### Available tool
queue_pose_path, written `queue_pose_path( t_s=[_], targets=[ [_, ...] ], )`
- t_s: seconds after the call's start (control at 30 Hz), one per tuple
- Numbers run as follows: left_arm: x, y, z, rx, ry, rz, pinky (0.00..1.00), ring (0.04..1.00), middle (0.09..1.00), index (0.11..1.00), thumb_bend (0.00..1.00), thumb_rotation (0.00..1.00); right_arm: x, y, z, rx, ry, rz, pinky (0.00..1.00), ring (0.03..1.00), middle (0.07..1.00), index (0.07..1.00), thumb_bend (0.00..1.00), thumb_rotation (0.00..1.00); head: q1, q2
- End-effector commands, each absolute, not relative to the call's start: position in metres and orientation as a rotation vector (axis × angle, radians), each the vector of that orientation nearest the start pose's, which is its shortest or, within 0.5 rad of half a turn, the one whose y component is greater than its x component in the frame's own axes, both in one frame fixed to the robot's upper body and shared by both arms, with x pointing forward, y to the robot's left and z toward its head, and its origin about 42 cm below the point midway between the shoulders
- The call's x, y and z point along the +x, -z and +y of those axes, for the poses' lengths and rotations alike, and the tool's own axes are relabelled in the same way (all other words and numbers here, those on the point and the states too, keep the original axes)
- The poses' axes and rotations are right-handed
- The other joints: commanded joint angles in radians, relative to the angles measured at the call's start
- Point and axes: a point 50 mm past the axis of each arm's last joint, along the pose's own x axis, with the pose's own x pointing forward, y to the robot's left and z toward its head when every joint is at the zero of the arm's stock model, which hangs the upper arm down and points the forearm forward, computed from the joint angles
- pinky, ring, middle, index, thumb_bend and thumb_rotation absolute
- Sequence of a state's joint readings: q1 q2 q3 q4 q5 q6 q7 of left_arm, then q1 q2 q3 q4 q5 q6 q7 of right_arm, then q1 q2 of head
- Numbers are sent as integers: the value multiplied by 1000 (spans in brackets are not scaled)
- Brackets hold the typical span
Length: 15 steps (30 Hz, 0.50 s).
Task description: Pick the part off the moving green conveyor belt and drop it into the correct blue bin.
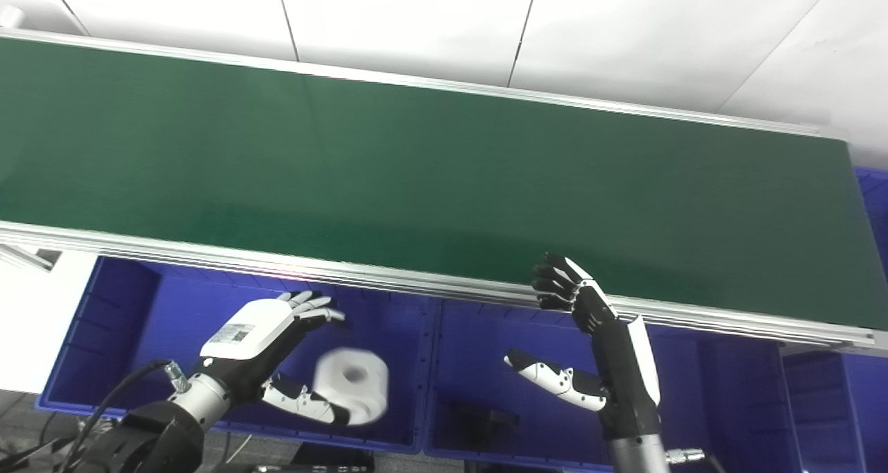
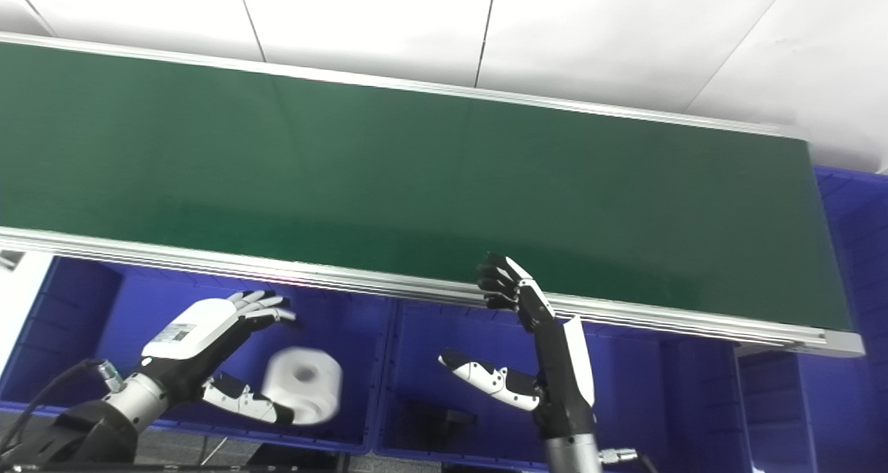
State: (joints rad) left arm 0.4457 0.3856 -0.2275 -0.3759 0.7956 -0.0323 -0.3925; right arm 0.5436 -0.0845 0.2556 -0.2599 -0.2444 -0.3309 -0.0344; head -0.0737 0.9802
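White part dropping into the left bin, both hands empty.

Left eye view: left hand [image 1: 260, 334] spread open over the bin [image 1: 111, 334], the blurred part [image 1: 352, 383] just below its thumb, apparently released. Right eye view: right hand [image 2: 538, 351] open, waiting near the bare belt [image 2: 416, 182].

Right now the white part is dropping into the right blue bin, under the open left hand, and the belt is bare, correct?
Not quite. The white part is over the left bin, not the right one, as the left eye view shows. The rest holds: it is blurred just below the open left hand, and the belt is bare.
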Motion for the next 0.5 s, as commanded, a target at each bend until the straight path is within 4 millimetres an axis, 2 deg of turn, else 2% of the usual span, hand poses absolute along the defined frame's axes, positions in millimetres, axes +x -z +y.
queue_pose_path(
  t_s=[0.0,0.07,0.1,0.13,0.2,0.3,0.47],
  targets=[
    [117,-101,259,1054,658,188,1000,999,969,879,856,896,98,-96,-183,-189,-162,-123,676,760,800,844,682,322,-1,0],
    [116,-105,262,992,667,180,1000,977,941,889,868,791,98,-97,-182,-189,-165,-118,667,758,799,846,676,314,-10,3],
    [116,-106,263,908,661,164,1000,974,939,889,869,782,97,-97,-181,-185,-167,-116,667,758,799,846,676,314,-20,6],
    [115,-107,263,816,648,155,1000,956,924,881,876,696,97,-97,-180,-181,-168,-116,666,757,798,846,681,316,-28,6],
    [114,-109,261,601,614,120,901,927,907,867,883,569,95,-97,-179,-182,-171,-116,666,755,797,846,692,327,-42,-7],
    [115,-106,256,446,583,46,817,884,883,848,880,522,93,-97,-176,-181,-173,-111,664,759,794,846,704,333,-61,-6],
    [121,-95,233,173,535,-64,795,856,866,835,876,483,84,-100,-172,-219,-192,-87,689,764,801,849,736,343,-103,-33]
  ],
)
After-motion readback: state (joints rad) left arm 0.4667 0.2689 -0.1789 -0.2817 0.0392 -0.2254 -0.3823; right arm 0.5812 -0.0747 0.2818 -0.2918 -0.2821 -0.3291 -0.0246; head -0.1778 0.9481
